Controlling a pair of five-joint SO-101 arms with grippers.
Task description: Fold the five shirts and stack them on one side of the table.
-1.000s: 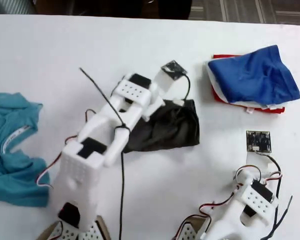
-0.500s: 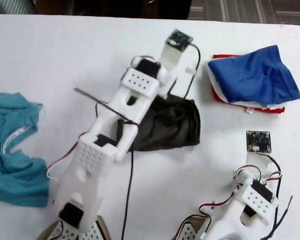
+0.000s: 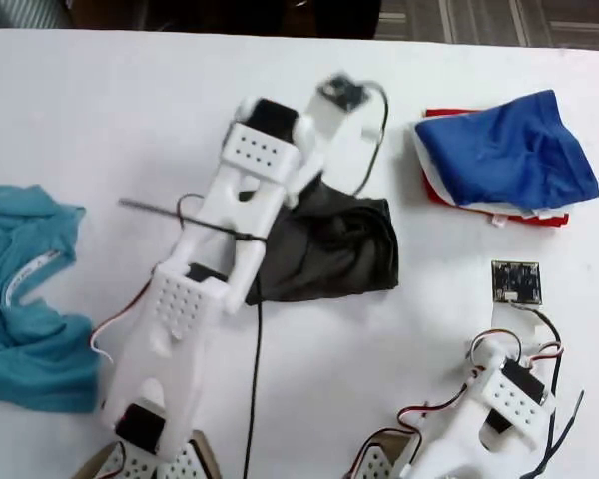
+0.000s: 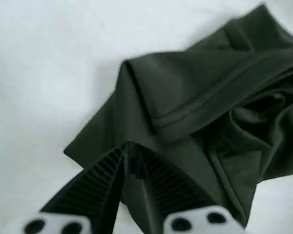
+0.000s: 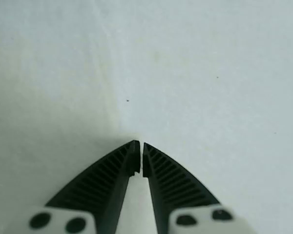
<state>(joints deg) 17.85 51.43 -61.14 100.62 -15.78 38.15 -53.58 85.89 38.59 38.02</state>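
Two arms stand at the lower edge of the high view, on a white surface (image 3: 100,90). The left arm (image 3: 195,299) goes from the lower left up to the upper middle of the frame, and its wrist is over the upper left corner of the black shirt (image 3: 339,249). This shirt lies in the middle of the frame, crumpled and partly folded, and its left part is hidden under the arm.

In the left wrist view the left hand (image 4: 131,158) is closed and pinches the cloth of the black shirt near its edge. The two ribbed fingers (image 4: 97,180) meet at the tips with dark cloth between them. Folds and a hem of the shirt are just beyond the tips.

The right arm (image 3: 504,399) is in the lower right corner of the high view, well apart from all the shirts. The right hand (image 5: 136,156) is closed on nothing, with its tips almost touching, above bare surface.

The blue shirt (image 3: 504,150) is at the upper right of the high view, folded, and it lies on top of the red shirt (image 3: 544,218), of which thin edges show along the top and the bottom. The teal shirt (image 3: 25,299) lies unfolded and wrinkled at the left edge of the frame, well apart from the black one.
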